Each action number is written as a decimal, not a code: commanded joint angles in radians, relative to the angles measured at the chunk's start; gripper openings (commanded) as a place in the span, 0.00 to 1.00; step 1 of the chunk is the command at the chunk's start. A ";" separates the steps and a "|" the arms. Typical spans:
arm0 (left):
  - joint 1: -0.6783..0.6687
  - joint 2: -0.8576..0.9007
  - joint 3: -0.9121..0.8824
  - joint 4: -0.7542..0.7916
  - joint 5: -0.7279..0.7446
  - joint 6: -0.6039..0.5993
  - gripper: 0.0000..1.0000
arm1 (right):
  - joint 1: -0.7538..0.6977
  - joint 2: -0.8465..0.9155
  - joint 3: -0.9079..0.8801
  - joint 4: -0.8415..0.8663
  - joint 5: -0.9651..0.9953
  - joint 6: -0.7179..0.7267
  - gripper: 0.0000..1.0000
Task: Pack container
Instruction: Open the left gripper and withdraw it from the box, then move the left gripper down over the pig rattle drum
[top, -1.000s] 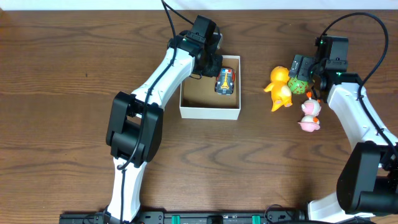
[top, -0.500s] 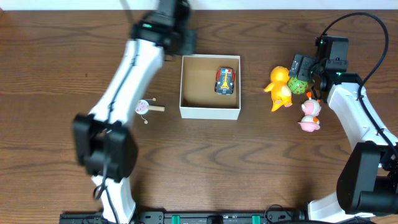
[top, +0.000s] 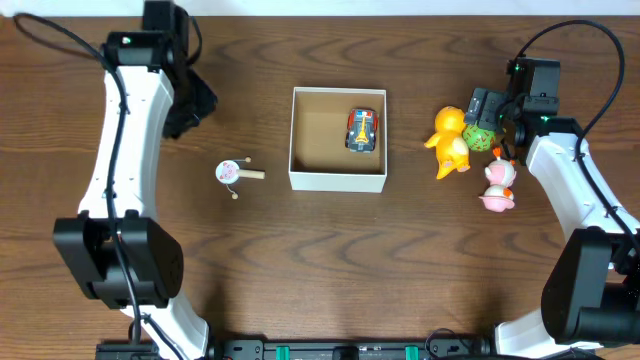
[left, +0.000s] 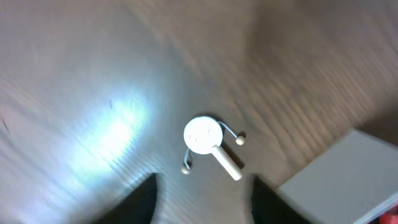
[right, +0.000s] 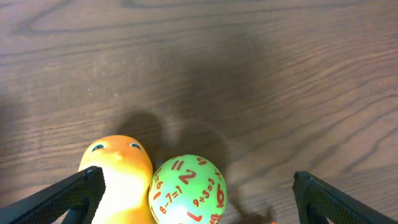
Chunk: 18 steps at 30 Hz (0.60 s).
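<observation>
Square white-walled container (top: 338, 181) with a brown cardboard interior sits mid-table, a small multicoloured toy car (top: 362, 130) by the middle of its right side. Left gripper (left: 202, 186) — jaws apart, empty — hangs above a white pellet drum with wooden handle (left: 208, 142). Right gripper (right: 196, 186) gapes wide above a green numbered ball (right: 188, 200) beside an orange duck (right: 118, 171).

Overhead straight down over brown wooden table (top: 320, 260); wrist views nearer, left above white rattle-drum (left: 203, 134), right above green numbered ball (right: 188, 190).
</observation>
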 joint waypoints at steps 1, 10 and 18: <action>-0.020 0.015 -0.070 0.020 -0.014 -0.222 0.61 | -0.007 0.001 0.019 -0.001 0.005 -0.008 0.99; -0.105 0.015 -0.295 0.241 0.000 -0.369 0.61 | -0.006 0.001 0.019 -0.002 0.005 -0.008 0.99; -0.166 0.016 -0.414 0.381 0.012 -0.413 0.60 | -0.006 0.001 0.019 -0.002 0.005 -0.008 0.99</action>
